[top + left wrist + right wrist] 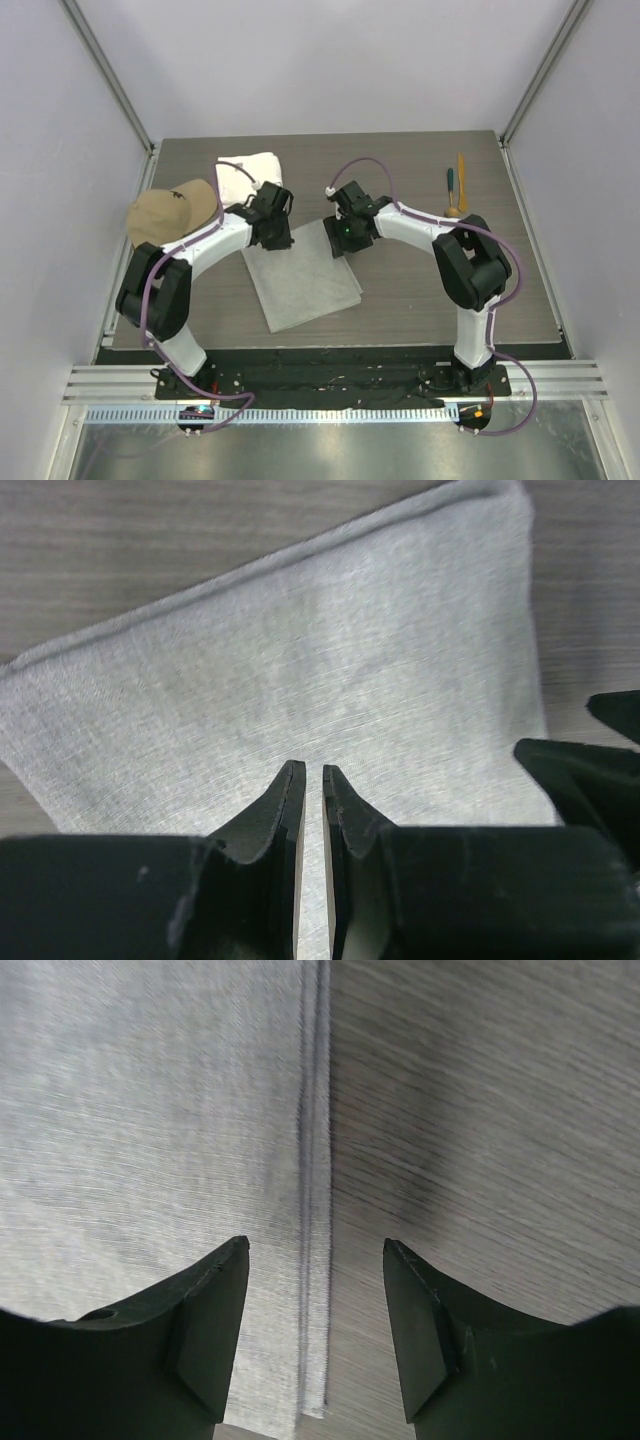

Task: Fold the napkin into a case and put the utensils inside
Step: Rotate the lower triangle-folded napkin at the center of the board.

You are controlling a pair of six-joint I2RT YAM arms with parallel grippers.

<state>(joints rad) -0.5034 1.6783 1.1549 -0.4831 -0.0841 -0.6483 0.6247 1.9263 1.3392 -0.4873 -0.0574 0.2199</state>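
The light-grey napkin (300,278) lies folded into a rectangle on the table, between my two arms. My left gripper (274,236) is above the middle of its far edge. In the left wrist view its fingertips (312,767) stand a thin slit apart with cloth in the slit, and the napkin (300,650) spreads out beyond them. My right gripper (341,236) is over the right edge, partway along it, open. Its fingers (316,1244) straddle the napkin's hemmed edge (315,1160) without touching it. The utensils lie at the back right: teal-handled (450,181), orange stick (461,168), wooden bowl (455,211).
A thick white towel (250,170) lies at the back left, and a tan cap (170,210) sits beside it near the table's left edge. Bare wooden tabletop (500,1110) runs along the napkin's right side.
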